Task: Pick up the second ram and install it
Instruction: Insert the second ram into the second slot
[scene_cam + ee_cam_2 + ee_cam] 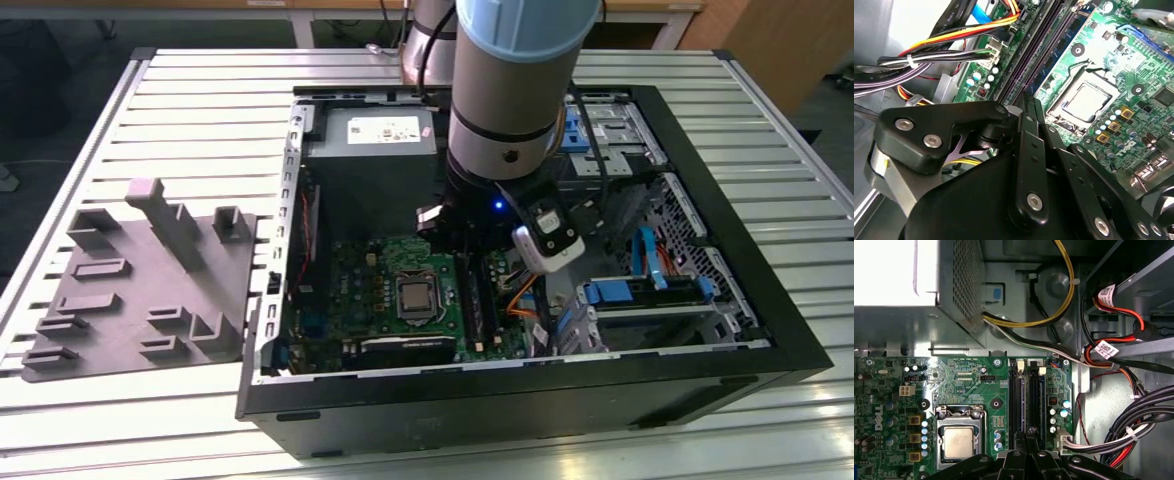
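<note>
My gripper (467, 243) reaches down into the open computer case (747, 330), over the memory slots on the green motherboard (360, 290). In both wrist views its black fingers are shut together, tips (1026, 100) (1026, 436) at one end of the two dark slots. A slim dark stick, the second ram (474, 295), stands edge-on in a slot beside the processor socket (416, 297). It shows as a thin strip (1032, 400) (1051, 50) running away from the fingertips. I cannot tell whether the tips touch it.
The grey power supply (371, 150) sits at the case's far end. Cable bundles (1134, 415) (929, 60) and blue drive-bay clips (641, 292) crowd the exterior view's right of the slots. A grey foam holder (140, 290) lies on the slatted table outside the case.
</note>
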`<state>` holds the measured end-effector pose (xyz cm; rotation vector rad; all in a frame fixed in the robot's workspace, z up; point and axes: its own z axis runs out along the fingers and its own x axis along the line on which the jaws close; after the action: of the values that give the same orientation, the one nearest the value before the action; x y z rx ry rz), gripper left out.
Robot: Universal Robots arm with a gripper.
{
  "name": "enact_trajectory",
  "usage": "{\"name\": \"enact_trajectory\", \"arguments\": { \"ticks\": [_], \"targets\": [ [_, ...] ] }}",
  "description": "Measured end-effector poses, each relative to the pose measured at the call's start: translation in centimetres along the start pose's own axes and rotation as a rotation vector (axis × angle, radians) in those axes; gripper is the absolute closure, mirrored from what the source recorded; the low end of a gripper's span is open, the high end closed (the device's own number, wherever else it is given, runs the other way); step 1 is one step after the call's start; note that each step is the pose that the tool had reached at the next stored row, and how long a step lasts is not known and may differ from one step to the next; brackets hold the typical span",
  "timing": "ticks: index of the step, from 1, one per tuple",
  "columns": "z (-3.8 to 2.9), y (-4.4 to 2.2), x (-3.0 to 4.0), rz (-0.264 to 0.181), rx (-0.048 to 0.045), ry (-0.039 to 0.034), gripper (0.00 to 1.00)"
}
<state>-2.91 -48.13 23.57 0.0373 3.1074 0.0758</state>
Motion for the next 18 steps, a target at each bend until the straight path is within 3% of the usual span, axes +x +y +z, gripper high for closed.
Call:
{"name": "enact_trajectory", "arguments": {
  "ticks": [18],
  "targets": [
    [0.49, -0.02, 0.02, 0.0, -0.0007, 0.0001, 0.88]
  ]
}}
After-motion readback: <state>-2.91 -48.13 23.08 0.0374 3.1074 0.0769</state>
